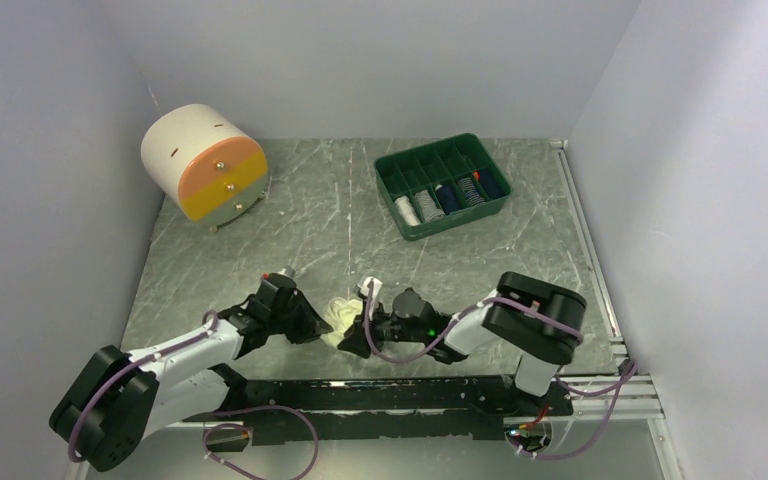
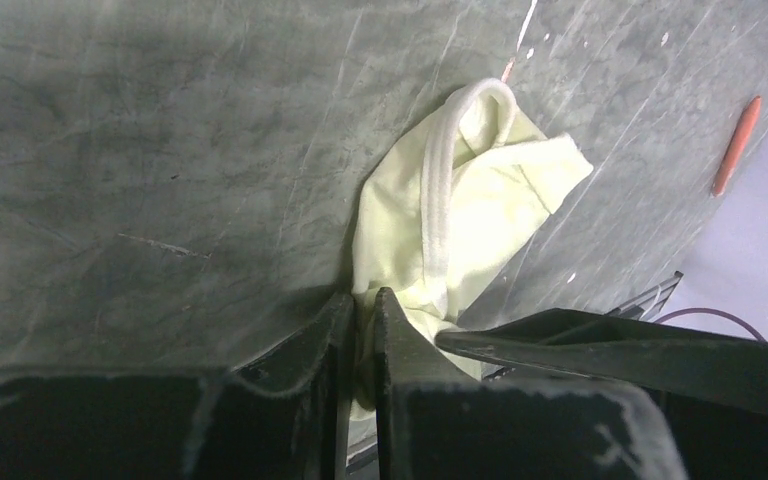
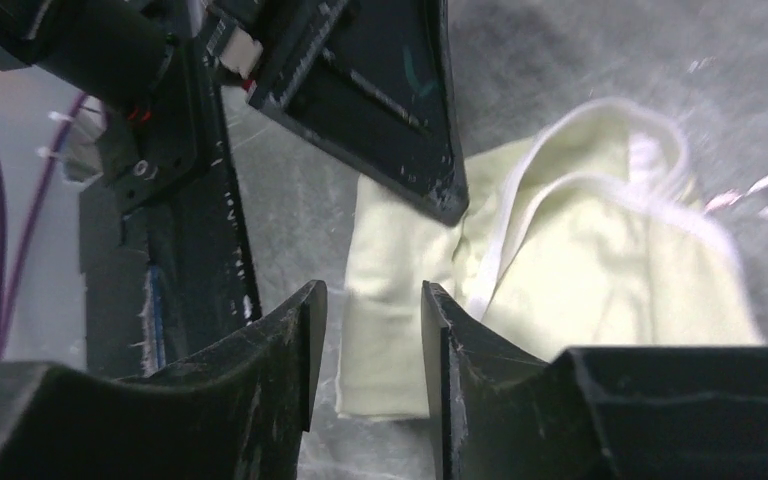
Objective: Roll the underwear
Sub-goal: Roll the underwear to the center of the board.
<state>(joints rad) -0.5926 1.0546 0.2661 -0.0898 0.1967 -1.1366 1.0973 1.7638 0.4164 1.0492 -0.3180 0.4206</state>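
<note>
Pinching one edge of the cream underwear (image 2: pixel 480 200), the left gripper (image 2: pixel 362 325) has its fingers pressed almost together with cloth caught between them. The underwear lies crumpled on the table (image 1: pixel 290 230) near its front edge, between both grippers. The right gripper (image 3: pixel 372 340) hovers over the opposite corner, fingers slightly parted, clasping nothing. A green tray (image 1: pixel 457 226) sits well behind.

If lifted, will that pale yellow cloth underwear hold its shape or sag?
Likely sags: the pale yellow cloth underwear lies creased and folded over itself. Probably light: the left gripper pinches only one thin edge. Pushed, its loose folds would likely bunch.
</note>
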